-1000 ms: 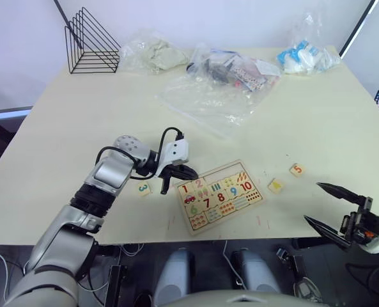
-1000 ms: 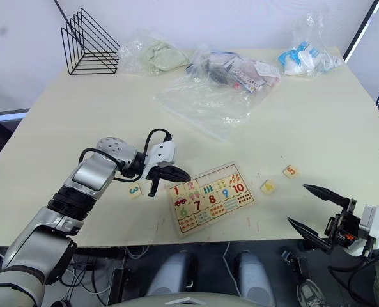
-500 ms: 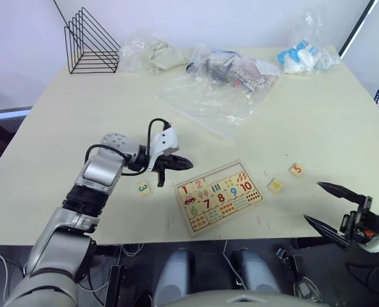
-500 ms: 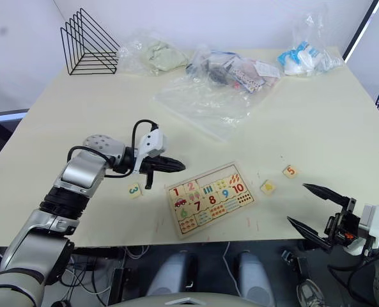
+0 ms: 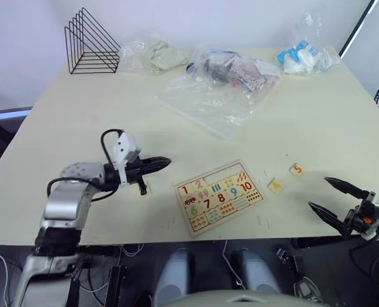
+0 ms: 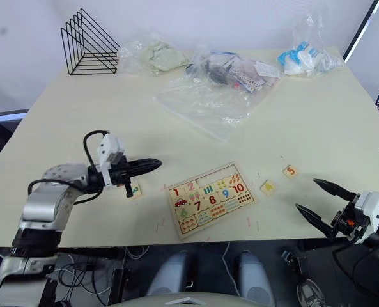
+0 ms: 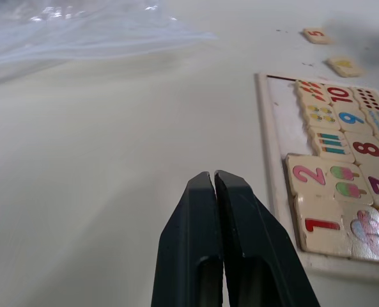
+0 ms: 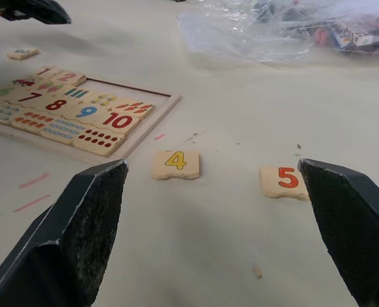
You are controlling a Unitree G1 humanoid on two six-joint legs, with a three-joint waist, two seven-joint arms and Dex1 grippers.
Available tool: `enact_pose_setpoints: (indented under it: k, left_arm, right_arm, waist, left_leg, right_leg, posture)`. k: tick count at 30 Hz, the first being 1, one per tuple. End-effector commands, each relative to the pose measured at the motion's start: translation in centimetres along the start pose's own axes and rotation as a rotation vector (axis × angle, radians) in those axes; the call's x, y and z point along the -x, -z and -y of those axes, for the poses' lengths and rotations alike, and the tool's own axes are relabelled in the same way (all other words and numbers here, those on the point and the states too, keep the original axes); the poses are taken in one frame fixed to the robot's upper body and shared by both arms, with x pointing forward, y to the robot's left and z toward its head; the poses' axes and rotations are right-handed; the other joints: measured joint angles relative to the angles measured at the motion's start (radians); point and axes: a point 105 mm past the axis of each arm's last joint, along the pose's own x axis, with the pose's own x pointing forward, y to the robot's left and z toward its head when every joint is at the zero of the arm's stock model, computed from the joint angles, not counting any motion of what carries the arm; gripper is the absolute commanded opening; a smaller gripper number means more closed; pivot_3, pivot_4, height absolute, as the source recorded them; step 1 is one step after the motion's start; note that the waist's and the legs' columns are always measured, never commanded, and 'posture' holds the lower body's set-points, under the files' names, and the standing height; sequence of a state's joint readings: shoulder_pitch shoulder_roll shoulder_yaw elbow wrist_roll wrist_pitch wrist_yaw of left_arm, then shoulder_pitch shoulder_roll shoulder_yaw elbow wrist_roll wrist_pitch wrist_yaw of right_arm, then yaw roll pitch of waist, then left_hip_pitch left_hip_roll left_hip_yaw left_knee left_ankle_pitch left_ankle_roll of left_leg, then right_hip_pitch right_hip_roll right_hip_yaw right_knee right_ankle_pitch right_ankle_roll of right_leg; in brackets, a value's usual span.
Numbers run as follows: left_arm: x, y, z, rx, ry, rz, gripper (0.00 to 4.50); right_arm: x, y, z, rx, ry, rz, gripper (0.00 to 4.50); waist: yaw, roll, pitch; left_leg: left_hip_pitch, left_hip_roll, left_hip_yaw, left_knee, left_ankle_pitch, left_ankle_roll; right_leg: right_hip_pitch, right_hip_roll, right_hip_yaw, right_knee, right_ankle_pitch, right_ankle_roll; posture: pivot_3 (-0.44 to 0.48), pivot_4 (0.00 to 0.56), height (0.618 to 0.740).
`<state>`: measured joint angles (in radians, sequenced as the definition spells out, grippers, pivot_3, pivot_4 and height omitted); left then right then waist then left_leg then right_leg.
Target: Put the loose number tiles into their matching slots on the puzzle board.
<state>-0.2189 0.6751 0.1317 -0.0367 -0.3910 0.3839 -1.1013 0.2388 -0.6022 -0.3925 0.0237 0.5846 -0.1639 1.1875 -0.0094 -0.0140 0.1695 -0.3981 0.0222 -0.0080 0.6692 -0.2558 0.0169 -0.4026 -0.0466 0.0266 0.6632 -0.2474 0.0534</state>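
Note:
The puzzle board (image 5: 219, 195) lies near the table's front edge, with a bare strip of matching slots (image 7: 280, 102) along its far row. A loose tile 3 (image 5: 143, 190) sits left of the board, just under my left arm. My left gripper (image 5: 165, 162) is shut on nothing, hovering level and pointing at the board from its left. Tile 4 (image 8: 176, 164) and tile 5 (image 8: 285, 180) lie right of the board. My right gripper (image 5: 318, 193) is wide open over the table's front right part, facing those two tiles.
Clear plastic bags (image 5: 208, 96) with small items spread over the table's far middle. A black wire rack (image 5: 90, 41) stands at the far left. Another bag (image 5: 304, 54) sits at the far right. Bare tabletop surrounds the board.
My left arm has drawn back to the left, taking its gripper off the board's left corner to above tile 3. The right gripper shifted slightly.

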Motion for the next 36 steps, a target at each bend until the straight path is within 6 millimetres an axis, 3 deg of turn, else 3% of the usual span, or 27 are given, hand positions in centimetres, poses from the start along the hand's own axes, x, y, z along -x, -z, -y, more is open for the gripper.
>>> enact_pose_setpoints:
  k: [1,4,7,11,21,28,36]
  left_arm:
    - [1.9,-0.8,0.0,-0.033,-0.079,0.033,0.36]
    - [3.0,-0.5,0.4,-0.009,-0.126,0.052,1.39]
    - [4.5,0.7,1.0,-0.002,-0.182,0.038,2.85]
    - [6.7,2.3,1.6,0.016,-0.260,0.023,4.33]
    - [10.9,5.3,4.2,0.025,-0.313,0.005,4.44]
    - [13.7,6.5,4.4,0.046,-0.380,-0.019,4.44]
    - [14.8,7.2,4.8,0.050,-0.373,-0.039,4.44]
  right_arm:
    - [0.6,-0.6,1.0,0.029,0.033,-0.009,4.50]
    - [0.9,-0.7,1.5,0.021,0.054,-0.012,4.50]
    - [1.2,-0.9,2.0,-0.010,0.096,0.009,4.50]
    - [1.6,-0.8,2.3,-0.024,0.113,0.003,4.50]
    - [2.6,-0.4,2.0,-0.040,0.128,-0.003,4.50]
    - [4.0,0.2,1.7,-0.042,0.124,-0.020,4.50]
    - [4.6,0.2,1.6,-0.034,0.109,-0.034,4.50]
  waist:
    - [0.000,0.000,0.000]
    - [0.002,0.000,0.000]
    - [0.001,0.000,0.000]
    - [-0.003,0.000,0.000]
    - [0.001,0.000,-0.001]
    - [0.001,-0.001,-0.001]
    - [-0.001,-0.001,-0.002]
  left_leg:
    - [0.000,0.000,0.000,0.000,0.000,0.000]
    - [0.000,0.000,0.000,0.000,0.000,0.000]
    - [0.000,0.001,0.000,0.000,0.000,0.000]
    - [0.001,0.001,0.001,-0.001,0.000,0.000]
    - [0.001,0.001,0.004,-0.001,0.000,0.000]
    - [0.001,0.001,0.005,-0.001,0.000,0.000]
    - [0.001,0.001,0.006,-0.001,0.000,0.000]
  right_leg:
    - [0.000,0.000,0.000,0.000,0.000,0.000]
    - [0.000,0.000,0.000,0.000,0.000,0.000]
    - [0.000,-0.001,0.000,0.000,0.000,0.000]
    - [0.000,-0.001,0.001,0.000,0.000,0.000]
    - [0.000,-0.001,0.001,-0.001,-0.003,-0.004]
    - [0.000,-0.001,0.000,-0.002,-0.003,-0.004]
    - [0.000,-0.001,0.000,-0.002,-0.003,-0.004]
  posture:
    - [0.000,0.150,0.740]
    - [0.000,0.150,0.740]
    - [0.000,0.150,0.740]
    - [0.000,0.150,0.740]
    - [0.000,0.150,0.740]
    - [0.000,0.150,0.740]
    - [0.000,0.150,0.740]
